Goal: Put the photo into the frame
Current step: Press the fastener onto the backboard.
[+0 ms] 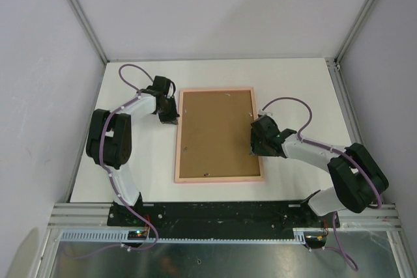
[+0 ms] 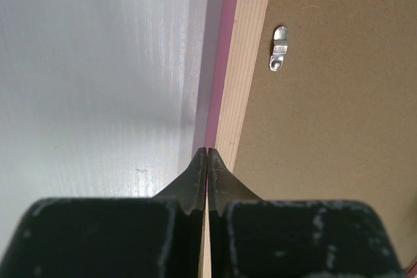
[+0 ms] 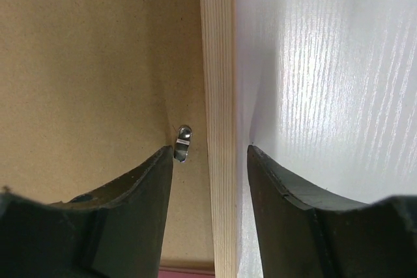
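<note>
on the white bench (image 1: 293, 83) i see the frame (image 1: 219, 179) lying back up, its long axis running near to far, with a brown backing board (image 1: 215, 135) inside. my left fingers (image 2: 206, 161) are pressed shut, tips at the left rail's outer edge. my right fingers (image 1: 256, 138) stand partly apart, straddling the right rail beside a metal clip (image 3: 183, 142).

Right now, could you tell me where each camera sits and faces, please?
Top external: above and behind the arms, looking down on the table and frame; both arms show.
Left wrist: on the left arm, looking past the shut left gripper at the frame's left rail.
Right wrist: on the right arm, looking past the open right gripper straddling the frame's right rail.
Shared: both wrist views show the backing board and a metal clip each.
</note>
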You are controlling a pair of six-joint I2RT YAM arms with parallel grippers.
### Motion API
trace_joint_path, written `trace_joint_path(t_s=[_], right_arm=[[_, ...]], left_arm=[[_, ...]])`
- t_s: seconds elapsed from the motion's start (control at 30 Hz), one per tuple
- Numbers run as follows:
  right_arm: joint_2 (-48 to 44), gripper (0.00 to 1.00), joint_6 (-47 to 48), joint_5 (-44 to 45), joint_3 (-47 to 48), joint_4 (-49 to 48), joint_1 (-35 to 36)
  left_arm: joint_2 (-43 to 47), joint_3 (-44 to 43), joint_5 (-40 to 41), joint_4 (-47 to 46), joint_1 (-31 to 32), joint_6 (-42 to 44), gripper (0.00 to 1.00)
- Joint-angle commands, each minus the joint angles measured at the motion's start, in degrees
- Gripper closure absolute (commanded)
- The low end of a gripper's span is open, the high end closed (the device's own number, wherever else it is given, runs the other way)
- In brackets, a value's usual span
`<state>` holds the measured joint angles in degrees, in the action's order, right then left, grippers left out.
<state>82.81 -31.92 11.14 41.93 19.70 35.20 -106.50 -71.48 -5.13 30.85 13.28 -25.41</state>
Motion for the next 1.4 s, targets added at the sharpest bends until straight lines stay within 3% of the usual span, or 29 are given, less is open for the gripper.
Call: trace_joint_path(t_s=[0.0, 0.17, 0.4, 0.57, 0.67, 0.83, 0.93, 1.37], right_arm=[[-0.83, 0.49, -0.63, 1.72, -1.07, -1.01, 0.38], [-0.26, 0.60, -0.68, 1.68, -1.48, -1.80, 0.46], [0.03, 0.88, -0.77, 1.72, -1.61, -2.08, 0.41], [-0.01, 0.95, -0.62, 1.40, -1.61, -2.40, 0.35], [-0.23, 0.89, -0.48, 1.48, -1.59, -2.01, 0.38], [-2.67, 0.66, 1.21, 1.98, -1.64, -1.84, 0.63], [-3.37, 0.60, 2.98, 1.60, -1.60, -2.99, 0.72], [1.63, 0.58, 7.21, 0.54, -1.59, -6.77, 0.30]], left_arm=[[-1.39, 0.18, 0.81, -0.05, 0.80, 0.63, 1.00], [-1.35, 0.22, 0.82, -0.06, 0.79, 0.74, 1.00], [-1.43, 0.12, 0.68, -0.02, 0.83, 0.79, 1.00], [-1.43, 0.03, 0.64, -0.01, 0.82, 0.92, 1.00], [-1.39, 0.03, 0.57, -0.04, 0.79, 0.98, 1.00], [-1.26, 0.01, 0.51, -0.02, 0.81, 1.00, 1.00], [-1.38, -0.13, 0.47, 0.00, 0.79, 1.07, 1.00], [-1.50, -0.32, 0.29, -0.04, 0.78, 1.54, 1.00]])
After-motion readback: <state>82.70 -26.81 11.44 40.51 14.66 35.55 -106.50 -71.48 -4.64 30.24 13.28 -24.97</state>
